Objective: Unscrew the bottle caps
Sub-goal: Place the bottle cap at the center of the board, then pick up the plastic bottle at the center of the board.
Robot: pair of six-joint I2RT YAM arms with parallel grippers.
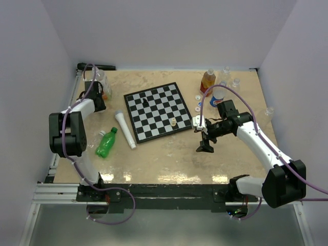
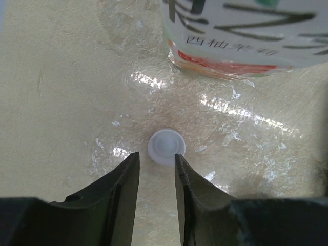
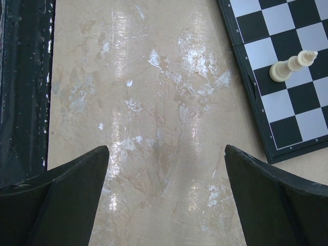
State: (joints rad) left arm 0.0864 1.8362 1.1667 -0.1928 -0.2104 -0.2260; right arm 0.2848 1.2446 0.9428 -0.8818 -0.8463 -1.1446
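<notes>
Hovering left gripper [image 2: 156, 160]: seen from its wrist camera at the bottom of the frame, the jaws stand a narrow gap apart with nothing between them.
White cap [image 2: 166, 146]: a small round cap lying flat on the table [image 2: 61, 92] at the middle of the left wrist view, just beyond the fingertips and a little toward the right-hand finger. Whether a tip touches it cannot be told.
Bottle with a red-banded label [image 2: 241, 36]: stands at the upper right of the left wrist view, beyond the white cap and apart from it. Its label carries dark printed characters.
Right gripper [image 3: 166, 149]: jaws spread wide and holding nothing, with bare tabletop between the two dark fingers [image 3: 77, 184]. In the overhead view it points down at the table right of centre [image 1: 205, 147].
Chessboard [image 3: 287, 87]: one corner fills the upper right of the right wrist view, with a white chess piece [image 3: 292, 64] on it. From above the board sits at the middle of the table.
Green bottle [image 1: 106, 144]: lies on its side at the lower left of the overhead view, near the left arm's elbow.
White tube [image 1: 125, 130]: lies between the green bottle and the chessboard.
Orange bottle [image 1: 207, 81]: stands upright at the upper right of the overhead view, beside a blue-labelled bottle [image 1: 218, 97] and several clear bottles [image 1: 236, 82].
Loose caps [image 1: 199, 96]: three small round ones lie between the chessboard and the blue-labelled bottle.
</notes>
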